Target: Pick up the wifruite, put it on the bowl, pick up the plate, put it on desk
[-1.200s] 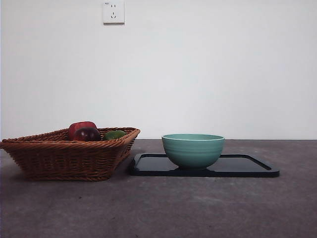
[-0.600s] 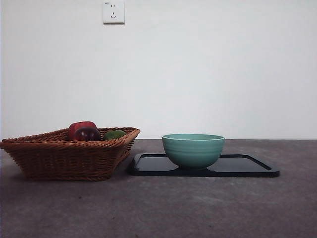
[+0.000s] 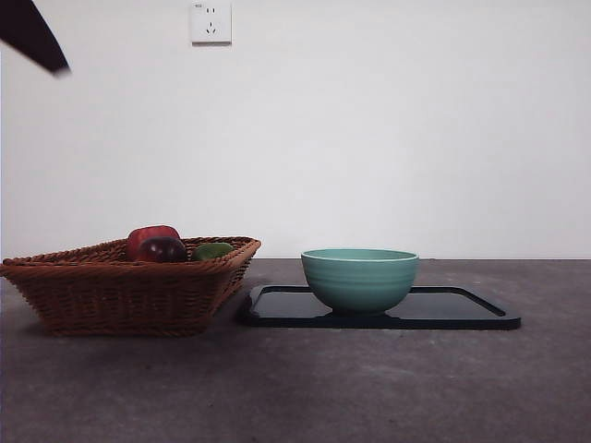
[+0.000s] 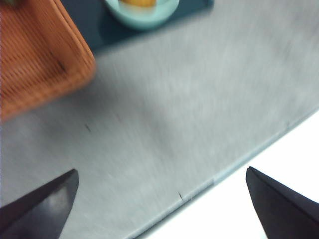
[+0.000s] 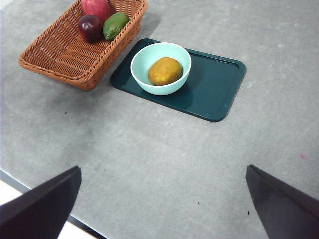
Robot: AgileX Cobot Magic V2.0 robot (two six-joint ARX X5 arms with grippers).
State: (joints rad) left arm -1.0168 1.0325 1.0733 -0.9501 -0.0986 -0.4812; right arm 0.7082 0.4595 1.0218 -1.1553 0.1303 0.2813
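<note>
The orange wifruite lies inside the teal bowl; from the front the bowl hides it. The bowl stands on the plate, a dark rectangular tray flat on the grey desk. My right gripper hangs open and empty high above the desk's near side. Open as well, my left gripper is over bare desk by the near edge, in a blurred picture with the bowl far off. A black arm tip shows at the front view's top left corner.
A brown wicker basket stands left of the plate, nearly touching it. It holds a red fruit, a dark purple fruit and a green fruit. The desk's near edge runs under the left gripper.
A black arm tip has come into the front view's top left corner. Bowl, plate and basket have not moved.
</note>
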